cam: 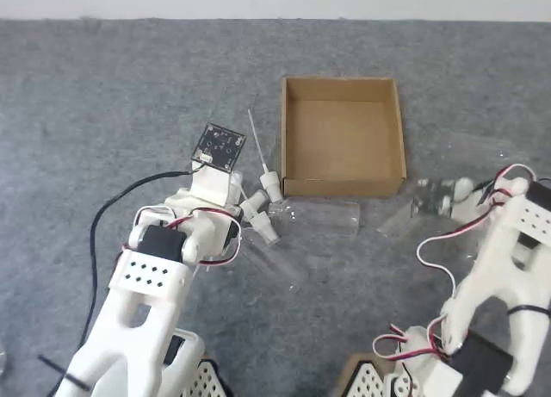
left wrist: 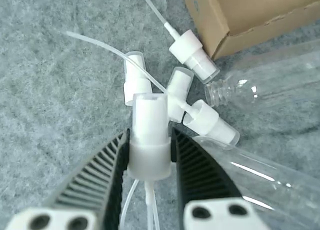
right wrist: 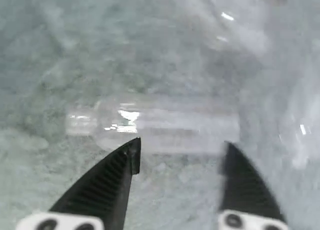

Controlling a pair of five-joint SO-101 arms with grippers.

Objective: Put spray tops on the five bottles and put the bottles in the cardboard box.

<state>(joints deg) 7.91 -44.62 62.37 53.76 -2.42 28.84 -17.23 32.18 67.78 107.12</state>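
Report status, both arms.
Left gripper shut on spray top. Right gripper open over a lying bottle. Box holds no bottles. Loose tops crowd the held one.

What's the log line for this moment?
left gripper: shut on spray top | right gripper: open at lying bottle | cardboard box: no bottles inside

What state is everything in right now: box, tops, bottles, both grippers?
cardboard box: open, empty.
left gripper: shut on held spray top.
held spray top: clamped, not on any bottle.
loose spray tops: four, lying in a cluster, unattached.
bottle by the box: on its side, neck uncapped.
right gripper: open.
bottle below the right gripper: on its side, not gripped.
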